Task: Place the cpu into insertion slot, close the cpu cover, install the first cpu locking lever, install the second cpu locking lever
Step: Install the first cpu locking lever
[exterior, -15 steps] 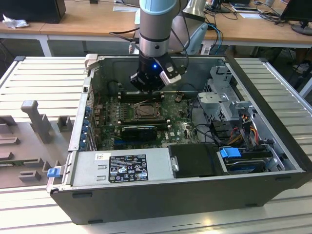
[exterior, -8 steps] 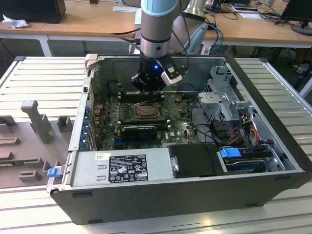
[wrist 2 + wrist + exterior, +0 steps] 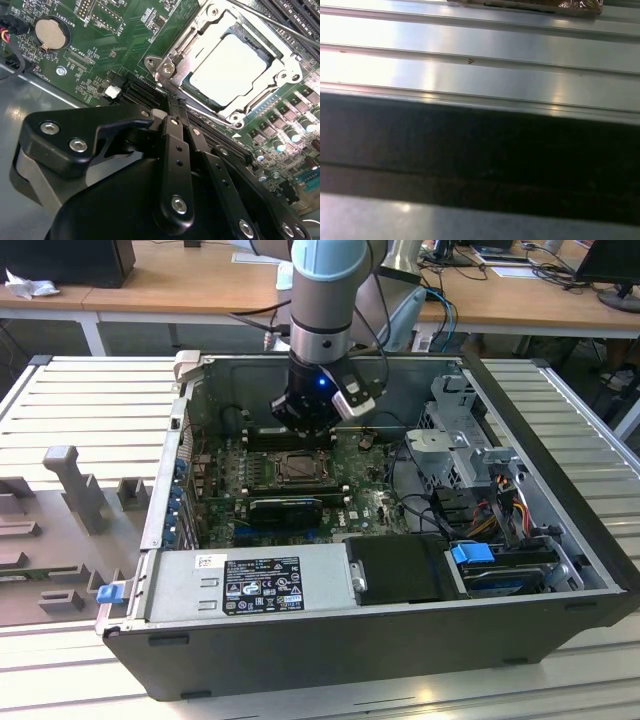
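The cpu [image 3: 227,62], a dull silver square, lies flat in the insertion slot [image 3: 239,119] on the green board. The cpu cover [image 3: 172,47], a silver frame, lies down around the chip's top. A thin metal lever rod [image 3: 280,25] runs along the far side of the socket. In the second wrist view my gripper [image 3: 172,106] has its black fingers [image 3: 173,150] drawn together with nothing between them, their tips just short of the socket's near corner. From the exterior view the gripper [image 3: 303,428] hangs inside the open case, just behind the socket [image 3: 300,468].
Long black memory slots [image 3: 300,15] flank the socket, and a coin battery [image 3: 51,32] sits on the board. A black fan card [image 3: 285,508], a power supply [image 3: 245,585], a drive cage [image 3: 455,440] and cables crowd the case. The ribbed table [image 3: 480,50] surrounds it.
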Tool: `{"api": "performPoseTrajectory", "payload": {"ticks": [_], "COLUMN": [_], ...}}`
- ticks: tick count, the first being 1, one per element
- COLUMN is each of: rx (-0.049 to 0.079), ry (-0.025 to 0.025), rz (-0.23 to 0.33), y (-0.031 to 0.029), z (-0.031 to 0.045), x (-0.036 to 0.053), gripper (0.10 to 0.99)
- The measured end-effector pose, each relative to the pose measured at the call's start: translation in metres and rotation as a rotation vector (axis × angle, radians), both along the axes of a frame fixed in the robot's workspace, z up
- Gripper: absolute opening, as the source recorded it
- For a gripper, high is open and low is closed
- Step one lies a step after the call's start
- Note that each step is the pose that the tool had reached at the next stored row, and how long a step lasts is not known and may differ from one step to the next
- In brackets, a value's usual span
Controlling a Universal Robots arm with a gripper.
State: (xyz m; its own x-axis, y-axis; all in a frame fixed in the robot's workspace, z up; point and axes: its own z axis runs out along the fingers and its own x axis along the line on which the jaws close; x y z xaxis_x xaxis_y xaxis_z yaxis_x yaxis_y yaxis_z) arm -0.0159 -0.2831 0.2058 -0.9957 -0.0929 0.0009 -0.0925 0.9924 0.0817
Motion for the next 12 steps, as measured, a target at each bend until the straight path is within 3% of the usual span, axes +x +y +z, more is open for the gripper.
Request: {"api": "performPoseTrajectory", "payload": {"ticks": [12], "rx": [-0.007], "ry": [-0.0001], "rz": [0.0], "y": [-0.001], "z": [-0.0017], "x": [0.0], "gripper": [0.106]}}
